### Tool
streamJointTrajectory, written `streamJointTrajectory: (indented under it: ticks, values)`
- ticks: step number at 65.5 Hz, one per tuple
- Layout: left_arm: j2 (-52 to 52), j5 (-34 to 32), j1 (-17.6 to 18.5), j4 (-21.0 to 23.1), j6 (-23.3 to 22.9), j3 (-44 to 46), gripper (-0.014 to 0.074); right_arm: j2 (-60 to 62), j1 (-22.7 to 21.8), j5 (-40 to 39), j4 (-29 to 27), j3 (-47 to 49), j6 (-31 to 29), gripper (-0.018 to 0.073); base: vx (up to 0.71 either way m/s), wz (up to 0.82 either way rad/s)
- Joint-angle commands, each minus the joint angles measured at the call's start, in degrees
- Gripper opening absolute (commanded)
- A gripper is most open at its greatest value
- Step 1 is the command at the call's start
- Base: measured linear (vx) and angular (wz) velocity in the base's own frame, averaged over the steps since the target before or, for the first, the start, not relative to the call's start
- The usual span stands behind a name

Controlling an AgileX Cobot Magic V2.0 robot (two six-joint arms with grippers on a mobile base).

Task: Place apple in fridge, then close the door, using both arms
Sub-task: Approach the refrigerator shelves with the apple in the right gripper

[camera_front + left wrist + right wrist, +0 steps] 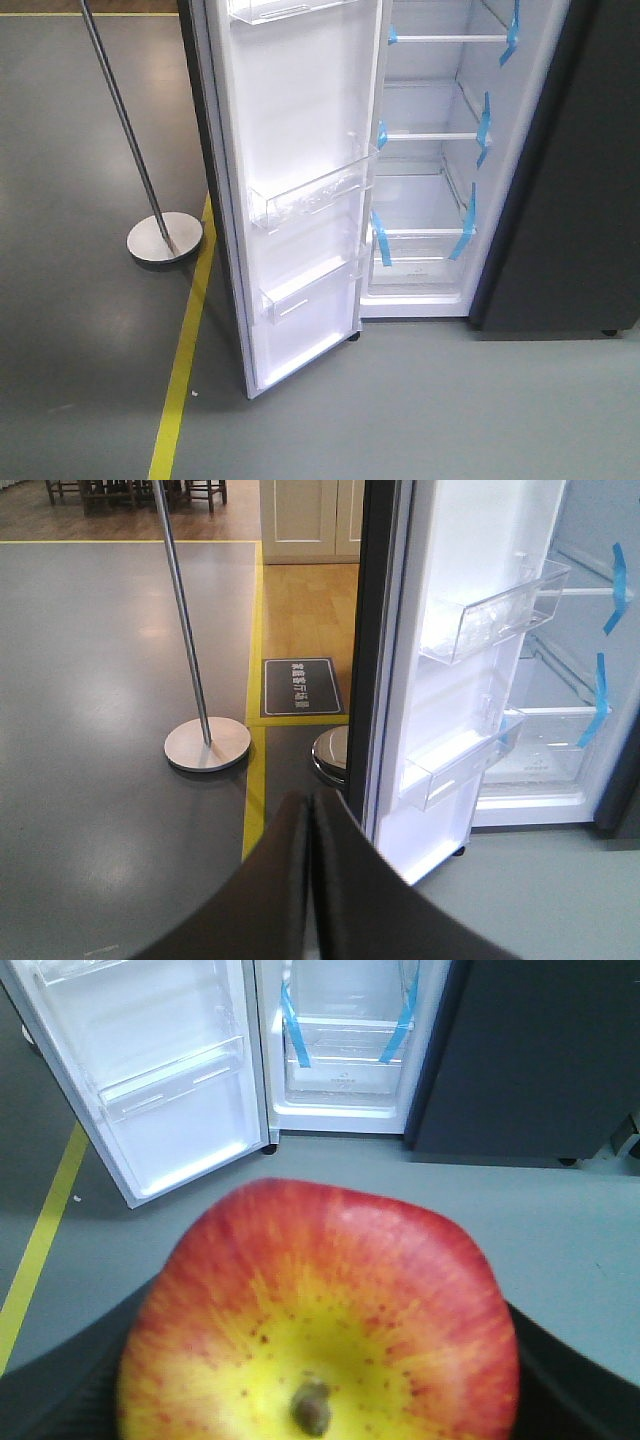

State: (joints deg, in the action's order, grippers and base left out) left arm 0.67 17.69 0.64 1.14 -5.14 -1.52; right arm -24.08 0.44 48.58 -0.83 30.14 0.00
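Grey floor (pixel 90 330) fronts the fridge (pixel 420 205), its door (pixel 300 150) wide open at 10 o'clock for access. Right gripper (pixel 320 1400) clamps the apple (pixel 320 1310) (fridge at 12 o'clock); left gripper (pixel 310 880), jaws pressed together and empty, seems free for the door.

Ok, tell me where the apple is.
Right wrist view only: the apple fills the foreground, held in the right gripper, short of the open fridge.

Apple (pixel 320 1310) underside cropped; floor sign (pixel 298 686) text illegible.
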Motion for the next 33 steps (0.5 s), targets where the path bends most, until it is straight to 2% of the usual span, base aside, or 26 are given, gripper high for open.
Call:
streamJointTrajectory:
  ticks: [1,33]
  values:
    - [0.8,-3.7,0.1,0.4,-0.1,-1.1,-0.0006,-0.4,-0.2,-3.8,0.3,1.6,0.0,0.0099,0.10,-0.01]
    - [0.8,-3.7,0.1,0.4,-0.1,-1.1,-0.0006,-0.4,-0.2,-3.8,0.3,1.6,0.0,0.0099,0.09,-0.01]
